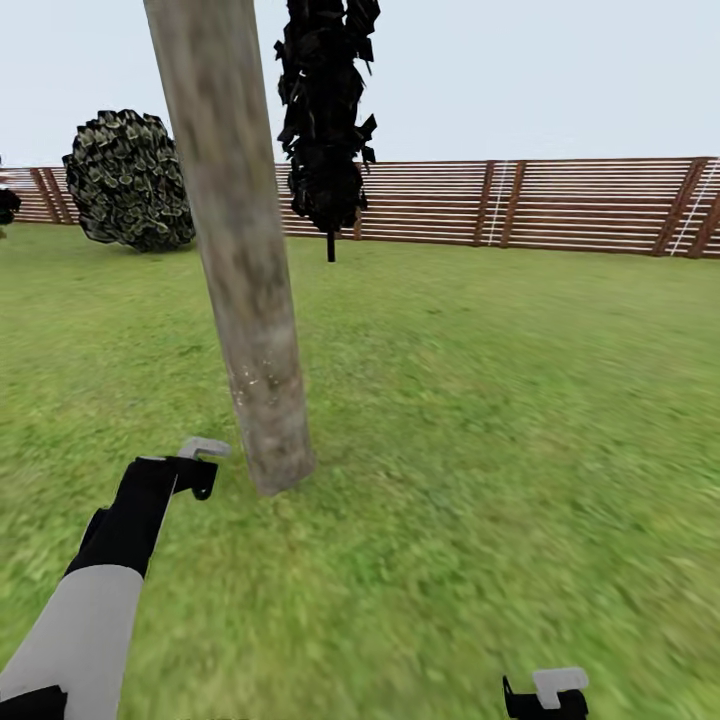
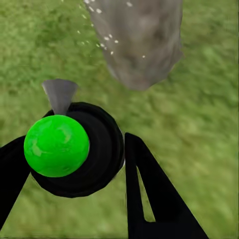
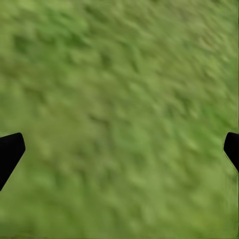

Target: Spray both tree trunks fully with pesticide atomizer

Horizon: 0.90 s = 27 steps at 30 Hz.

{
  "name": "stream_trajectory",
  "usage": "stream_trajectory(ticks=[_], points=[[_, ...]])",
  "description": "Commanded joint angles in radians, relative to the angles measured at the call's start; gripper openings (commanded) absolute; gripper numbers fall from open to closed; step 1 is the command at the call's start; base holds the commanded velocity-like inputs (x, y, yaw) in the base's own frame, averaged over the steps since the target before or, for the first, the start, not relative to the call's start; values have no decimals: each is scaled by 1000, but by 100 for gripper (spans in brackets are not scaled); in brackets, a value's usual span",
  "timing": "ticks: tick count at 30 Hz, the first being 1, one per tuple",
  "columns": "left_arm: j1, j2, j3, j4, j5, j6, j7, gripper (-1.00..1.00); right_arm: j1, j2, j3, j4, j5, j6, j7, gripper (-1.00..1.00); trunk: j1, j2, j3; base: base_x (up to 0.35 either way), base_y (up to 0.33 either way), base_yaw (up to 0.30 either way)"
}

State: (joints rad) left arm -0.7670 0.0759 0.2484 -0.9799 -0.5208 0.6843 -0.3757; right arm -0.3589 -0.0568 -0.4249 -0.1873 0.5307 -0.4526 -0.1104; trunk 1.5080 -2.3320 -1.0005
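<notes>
One tree trunk [image 1: 245, 260], thick and pale grey-brown, rises from the lawn just ahead and leans slightly left. My left gripper [image 1: 200, 468] hangs low to the left of its base, a short way off. In the left wrist view that gripper [image 2: 74, 149] is shut on the pesticide atomizer [image 2: 94, 149], a round black bottle seen from above with a bright green top and a grey nozzle aimed at the trunk [image 2: 139, 45]. White specks dot the lower trunk. My right gripper [image 1: 545, 700] sits at the lower right over grass; the right gripper [image 3: 119, 154] is open and holds nothing.
A narrow black cone-shaped tree [image 1: 325, 120] stands behind the trunk. A round dark bush [image 1: 130, 180] is at the back left. A brown slatted fence [image 1: 520, 205] closes the far side. Lawn [image 1: 500, 400] spreads to the right of the trunk.
</notes>
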Motion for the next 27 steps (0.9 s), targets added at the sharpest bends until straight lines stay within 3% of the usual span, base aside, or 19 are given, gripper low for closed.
stream_trajectory(ticks=[1,3,4,6,8,11,14,17,19,20,23,27], points=[[0,-2,-2,5,1,0,2,-100,0,0,0,0,0,0,0,100,0,0,0,70,-272,90],[-1,-33,-7,43,2,0,6,-100,0,0,0,0,0,0,0,100,0,0,0,75,-272,35],[-1,-70,-9,61,-1,-1,8,-100,0,0,0,0,0,0,0,100,0,0,0,80,-272,8],[-2,-85,-11,67,-2,-2,9,-100,0,0,0,0,0,0,0,100,0,0,0,82,-272,3],[-2,-77,-1,69,-3,-2,9,-100,0,0,0,0,0,0,0,100,0,0,0,82,-272,1],[0,-4,10,70,-3,-1,9,-100,0,0,0,0,0,0,0,100,0,0,0,83,-272,0],[0,48,11,74,0,-1,9,-100,0,0,0,0,0,-1,0,100,0,0,0,83,-272,2],[0,35,5,85,3,-2,9,-100,0,0,0,0,0,-1,0,100,0,0,0,83,-272,124],[0,-16,3,99,-2,-2,16,-100,0,0,0,0,0,-1,0,100,0,0,0,108,-270,249],[0,-26,3,101,-3,-2,31,-100,0,0,0,0,0,-1,0,100,0,0,0,141,-260,269],[0,-31,5,102,-2,-2,70,-100,0,0,0,0,0,-1,0,100,0,0,0,179,-235,273],[1,4,12,104,1,-2,88,-100,0,0,0,0,1,-1,0,100,0,0,0,247,-175,131]])
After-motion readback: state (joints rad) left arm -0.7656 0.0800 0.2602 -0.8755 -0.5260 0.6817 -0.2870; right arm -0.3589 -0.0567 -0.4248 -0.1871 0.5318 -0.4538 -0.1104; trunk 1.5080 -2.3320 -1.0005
